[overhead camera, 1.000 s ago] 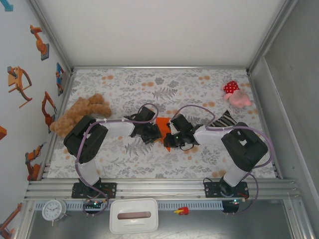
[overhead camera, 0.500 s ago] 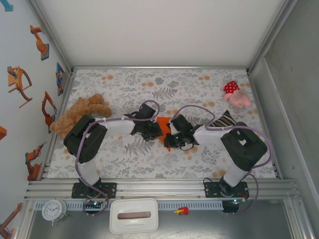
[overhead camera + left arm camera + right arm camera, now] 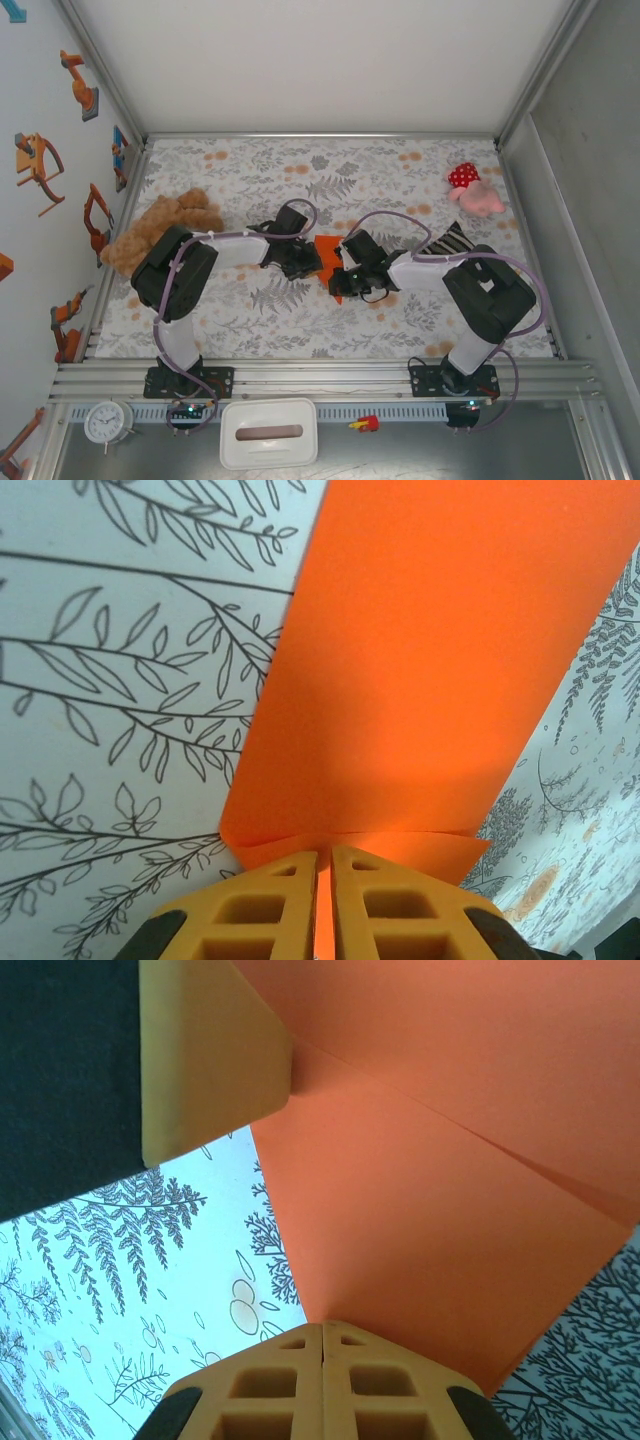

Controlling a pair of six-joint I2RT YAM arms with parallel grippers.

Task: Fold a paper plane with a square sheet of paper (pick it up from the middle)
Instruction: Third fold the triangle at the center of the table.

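The square sheet of paper (image 3: 327, 246) is pinched by the left gripper (image 3: 323, 858) and the right gripper (image 3: 322, 1332) at the middle of the worktop (image 3: 400, 170); it could be torn by uneven pulling.

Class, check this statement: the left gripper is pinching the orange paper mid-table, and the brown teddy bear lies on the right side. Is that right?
Not quite. The brown teddy bear lies on the left side, not the right, as the top external view shows. The rest holds: the left gripper is pinching the orange paper mid-table.
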